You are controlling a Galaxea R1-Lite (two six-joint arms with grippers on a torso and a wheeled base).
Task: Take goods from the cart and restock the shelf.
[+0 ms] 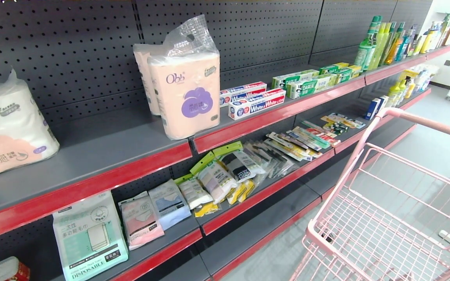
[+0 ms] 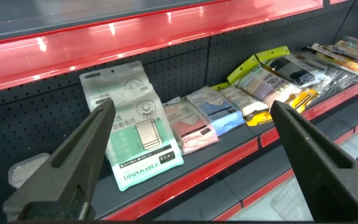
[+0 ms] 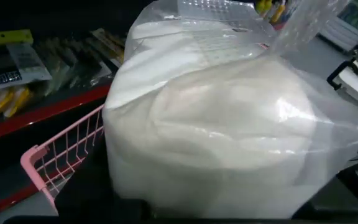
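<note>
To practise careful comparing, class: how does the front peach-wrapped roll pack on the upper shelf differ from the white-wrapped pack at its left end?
Colour: the peach pack is peach with a purple mark; the white pack is mostly white with a peach band low down. Pose: the peach pack stands tall and upright; the white pack sits lower and wider. Both are plastic-wrapped rolls on the same grey shelf.

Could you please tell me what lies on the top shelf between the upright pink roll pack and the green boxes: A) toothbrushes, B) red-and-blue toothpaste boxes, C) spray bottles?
B: the red-and-blue toothpaste boxes lie on the top shelf, right between the pink roll pack and the green boxes.
</note>
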